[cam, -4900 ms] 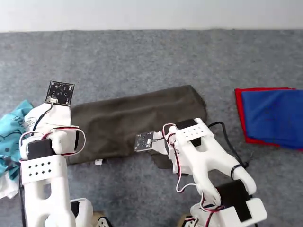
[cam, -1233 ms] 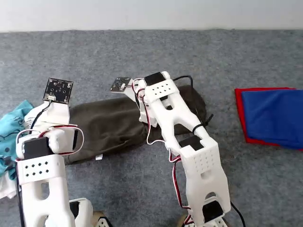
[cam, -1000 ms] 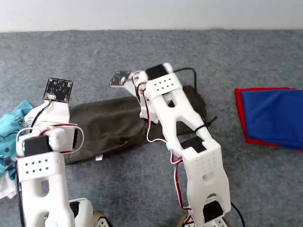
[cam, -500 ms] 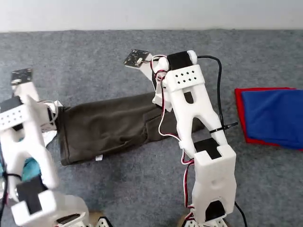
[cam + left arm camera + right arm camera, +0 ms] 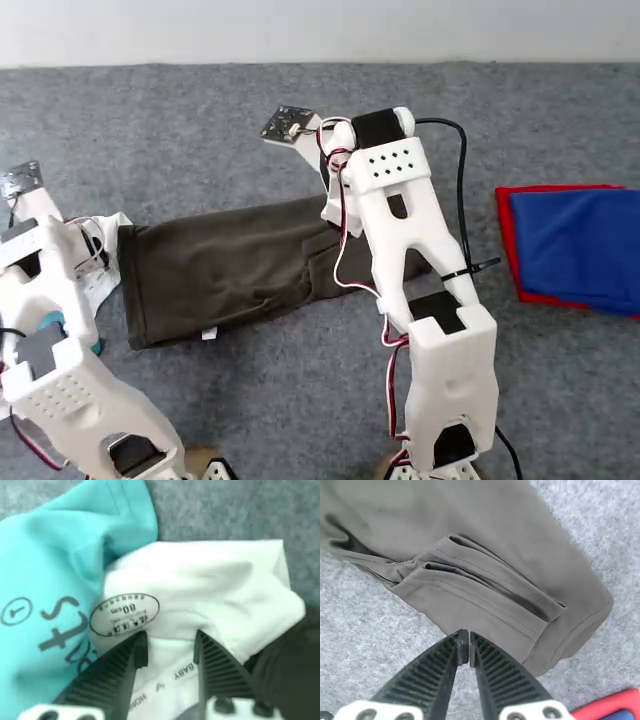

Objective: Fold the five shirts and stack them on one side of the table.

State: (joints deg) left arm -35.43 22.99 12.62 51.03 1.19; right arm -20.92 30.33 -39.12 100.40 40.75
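Up close, left claw [image 5: 170, 642] spreads on the white shirt [image 5: 210, 585], perhaps touching; right claw [image 5: 468, 640], pressed together, by the olive shirt [image 5: 485, 545].

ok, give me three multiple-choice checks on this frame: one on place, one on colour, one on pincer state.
1. Where is the blue shirt?
A) on the red shirt at the table's right edge
B) spread across the middle
C) at the left edge

2. What colour is the long shirt across the middle?
A) teal
B) dark olive
C) white

3. How do the right pincer's fingers stand?
A) spread wide
B) clamped on the blue shirt
C) shut together, empty

Key:
1 A, red shows past its edges in the high view.
2 B, the high and right wrist views both show it.
3 C, the tips meet with nothing between them in the right wrist view.
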